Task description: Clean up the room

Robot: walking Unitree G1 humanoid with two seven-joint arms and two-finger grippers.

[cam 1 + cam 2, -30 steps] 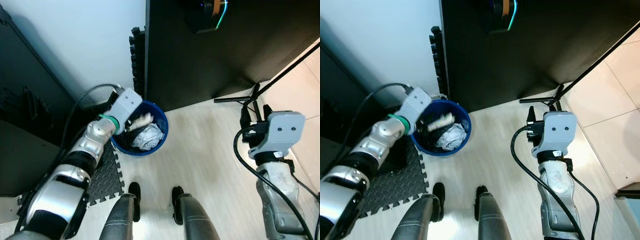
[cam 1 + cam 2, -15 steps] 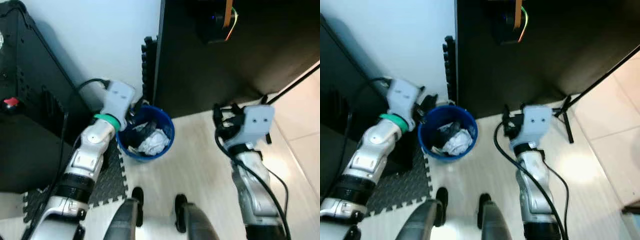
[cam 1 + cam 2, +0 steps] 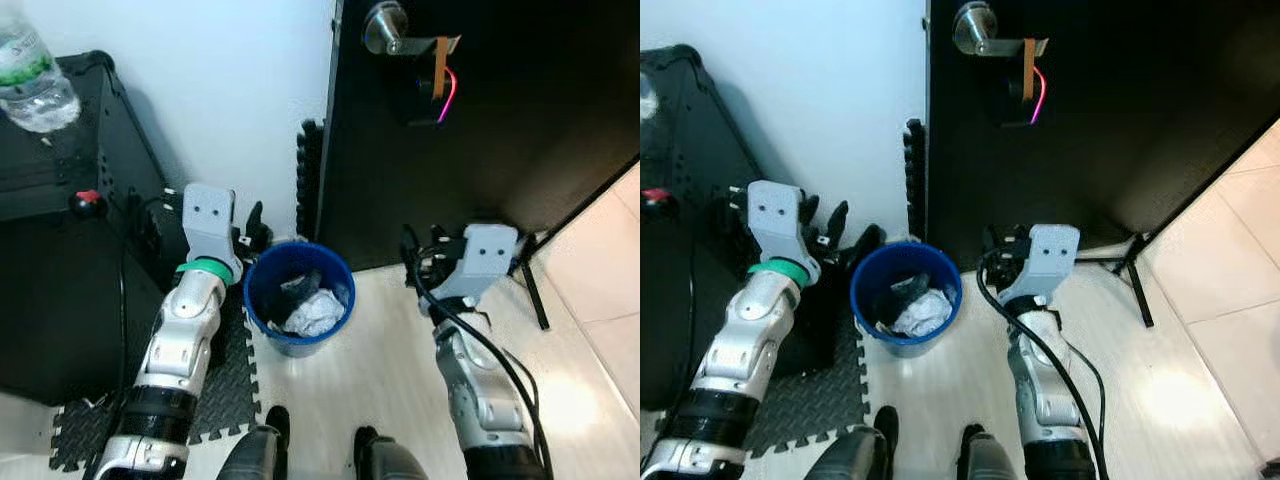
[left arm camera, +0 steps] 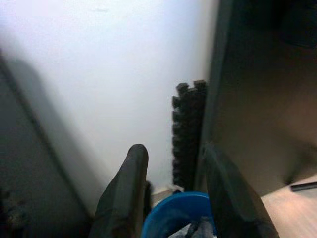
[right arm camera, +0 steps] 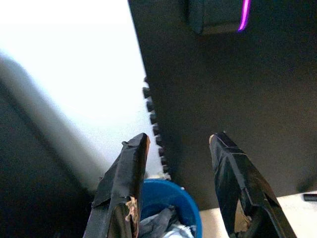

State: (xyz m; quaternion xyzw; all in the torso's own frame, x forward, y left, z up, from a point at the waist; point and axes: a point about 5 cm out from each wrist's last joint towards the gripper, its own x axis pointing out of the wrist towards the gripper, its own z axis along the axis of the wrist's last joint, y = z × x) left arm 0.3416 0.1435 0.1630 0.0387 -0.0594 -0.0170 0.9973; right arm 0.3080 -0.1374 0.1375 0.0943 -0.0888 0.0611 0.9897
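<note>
Two claws flank a blue bin (image 3: 298,300): the left claw (image 3: 840,228) just beside its rim, the right claw (image 3: 418,252) near its other side, both spread open and empty. Crumpled white paper (image 3: 315,312) and dark scraps fill it. Dropping seems done; next, I judge, seek more litter.

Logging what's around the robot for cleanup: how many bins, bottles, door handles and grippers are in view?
Blue bin: 1
Plastic bottle: 1
Door handle: 1
Grippers: 2, the left gripper and the right gripper
Total: 5
</note>
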